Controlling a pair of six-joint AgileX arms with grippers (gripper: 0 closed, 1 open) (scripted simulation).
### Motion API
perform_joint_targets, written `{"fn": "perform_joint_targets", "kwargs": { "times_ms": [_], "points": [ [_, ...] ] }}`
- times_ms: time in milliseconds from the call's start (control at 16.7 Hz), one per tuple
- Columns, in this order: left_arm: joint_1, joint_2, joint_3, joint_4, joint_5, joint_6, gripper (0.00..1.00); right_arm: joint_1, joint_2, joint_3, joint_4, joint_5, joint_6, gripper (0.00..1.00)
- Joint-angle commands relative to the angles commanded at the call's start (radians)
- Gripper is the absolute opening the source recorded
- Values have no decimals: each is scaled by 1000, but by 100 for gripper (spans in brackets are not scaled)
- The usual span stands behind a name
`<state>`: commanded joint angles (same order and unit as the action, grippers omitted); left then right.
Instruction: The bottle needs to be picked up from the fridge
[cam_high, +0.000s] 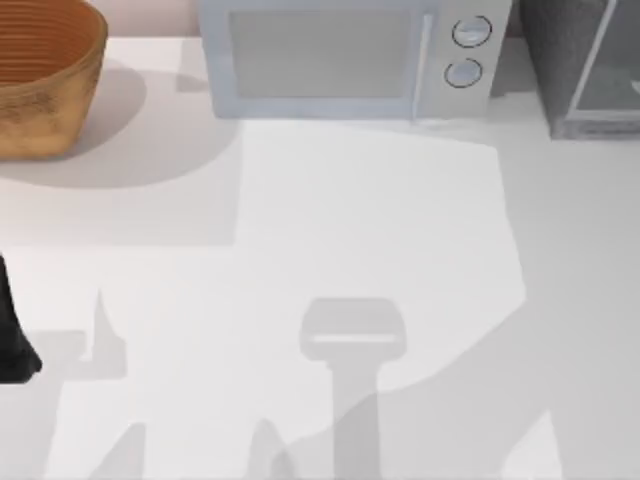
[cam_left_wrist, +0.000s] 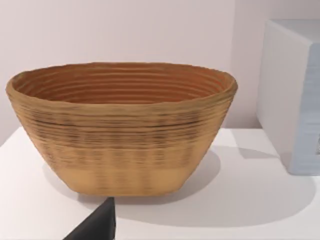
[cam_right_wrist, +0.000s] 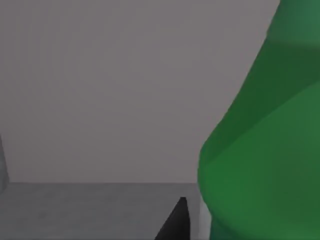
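The bright green bottle (cam_right_wrist: 260, 150) looms very close in the right wrist view, out of the fridge, with the wall and the shaded table behind it. A dark part of my right gripper (cam_right_wrist: 175, 225) sits right beside the bottle's base; whether it touches I cannot tell. In the top view the dark grey fridge (cam_high: 560, 60) stands at the table's far right corner, its pale glassy door panel in a light frame. My left gripper (cam_left_wrist: 95, 225) is parked at the table's left edge, seen as a dark shape (cam_high: 12, 340) in the top view.
A woven basket (cam_high: 40, 80) stands at the back left, and the left wrist view faces it (cam_left_wrist: 120, 135). A light grey microwave (cam_high: 340, 60) with two round knobs sits at the back centre. Arm shadows fall across the white table (cam_high: 330, 250).
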<state>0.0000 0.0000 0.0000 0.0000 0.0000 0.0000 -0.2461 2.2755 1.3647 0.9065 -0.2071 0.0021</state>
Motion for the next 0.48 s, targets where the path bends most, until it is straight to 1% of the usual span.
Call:
{"fn": "perform_joint_targets", "kwargs": {
  "times_ms": [240,480],
  "points": [
    [0,0,0,0,0,0,100,-1,-54,15,-74,0,2,0],
    [0,0,0,0,0,0,100,0,-56,16,-77,-2,3,0]
  ]
}}
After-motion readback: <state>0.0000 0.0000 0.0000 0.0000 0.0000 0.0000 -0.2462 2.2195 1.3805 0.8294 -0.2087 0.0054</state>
